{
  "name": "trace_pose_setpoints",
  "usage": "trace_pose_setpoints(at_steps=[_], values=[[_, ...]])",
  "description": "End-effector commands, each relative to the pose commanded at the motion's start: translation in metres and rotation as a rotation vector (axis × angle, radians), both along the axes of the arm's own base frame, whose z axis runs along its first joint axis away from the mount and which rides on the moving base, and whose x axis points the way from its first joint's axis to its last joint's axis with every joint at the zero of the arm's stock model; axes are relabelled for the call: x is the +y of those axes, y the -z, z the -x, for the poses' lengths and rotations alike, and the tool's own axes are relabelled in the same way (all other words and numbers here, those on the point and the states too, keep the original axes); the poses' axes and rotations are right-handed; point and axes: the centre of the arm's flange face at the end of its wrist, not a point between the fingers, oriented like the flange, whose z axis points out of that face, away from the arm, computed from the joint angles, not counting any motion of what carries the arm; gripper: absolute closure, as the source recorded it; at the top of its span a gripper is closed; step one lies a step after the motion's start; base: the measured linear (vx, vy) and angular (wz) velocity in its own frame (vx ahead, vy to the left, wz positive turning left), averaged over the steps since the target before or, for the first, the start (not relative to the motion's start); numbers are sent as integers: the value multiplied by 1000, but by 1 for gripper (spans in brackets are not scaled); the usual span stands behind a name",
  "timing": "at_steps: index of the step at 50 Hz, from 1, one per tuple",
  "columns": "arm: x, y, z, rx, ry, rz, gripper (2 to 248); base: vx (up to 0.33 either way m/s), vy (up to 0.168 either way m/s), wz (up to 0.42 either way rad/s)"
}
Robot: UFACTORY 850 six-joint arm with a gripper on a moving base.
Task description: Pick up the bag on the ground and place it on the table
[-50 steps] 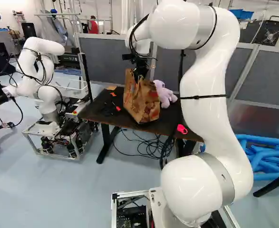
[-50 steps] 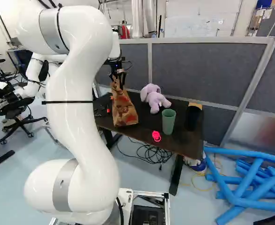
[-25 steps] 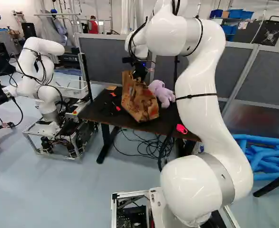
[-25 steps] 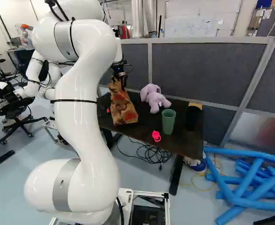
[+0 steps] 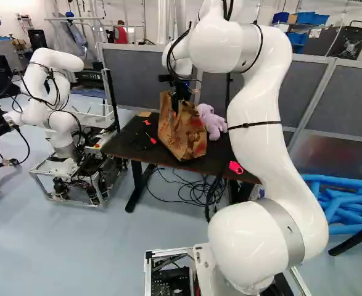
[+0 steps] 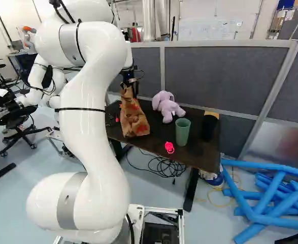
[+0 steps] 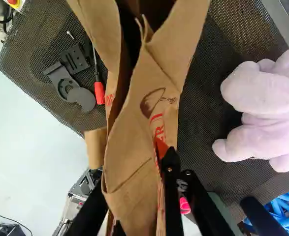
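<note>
1. My hand (image 5: pixel 177 103) is at the top of the brown paper bag (image 5: pixel 184 134), and the bag stands upright on the dark worktop (image 6: pixel 197 156).
2. In the wrist view my hand (image 7: pixel 142 164) is nearly closed: one finger, its orange pad (image 7: pixel 161 147) showing, is against one side of the paper, and the other is mostly hidden behind the paper. I see the bag's mouth gaping ahead of my fingers.
3. Just beside the bag sits a lilac plush toy (image 6: pixel 167 108); nearer my base stands a green cup (image 6: pixel 183 132), next to a black cylinder (image 6: pixel 208 128).
4. A bright pink item (image 6: pixel 169 147) lies near the worktop's front edge.
5. On the bag's other side from the toy I see a red-handled screwdriver (image 7: pixel 99 92) and some flat black parts (image 7: pixel 75 59).
6. Dark cables (image 5: pixel 196 191) lie coiled on the floor under the worktop.
7. At the left of the left base view stands another robot (image 5: pixel 61 126); blue tubes (image 6: pixel 275 213) are heaped at the right of the right base view.
</note>
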Motion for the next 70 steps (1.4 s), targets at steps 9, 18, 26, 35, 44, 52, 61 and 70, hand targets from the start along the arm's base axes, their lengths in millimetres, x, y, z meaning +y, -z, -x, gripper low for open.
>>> trace_pose_setpoints(at_steps=[9,18,26,35,44,52,61,70], values=[[0,0,0,0,0,0,138,0,0,0],[0,0,0,0,0,0,67,0,0,0],[0,0,0,0,0,0,4,0,0,0],[0,-6,2,-8,0,-1,3,0,0,0],[-1,-19,6,-25,0,-3,3,0,0,0],[-1,-31,10,-42,0,-4,3,0,0,0],[-1,-45,14,-62,0,-6,3,0,0,0],[-2,-59,19,-82,0,-9,3,0,0,0]])
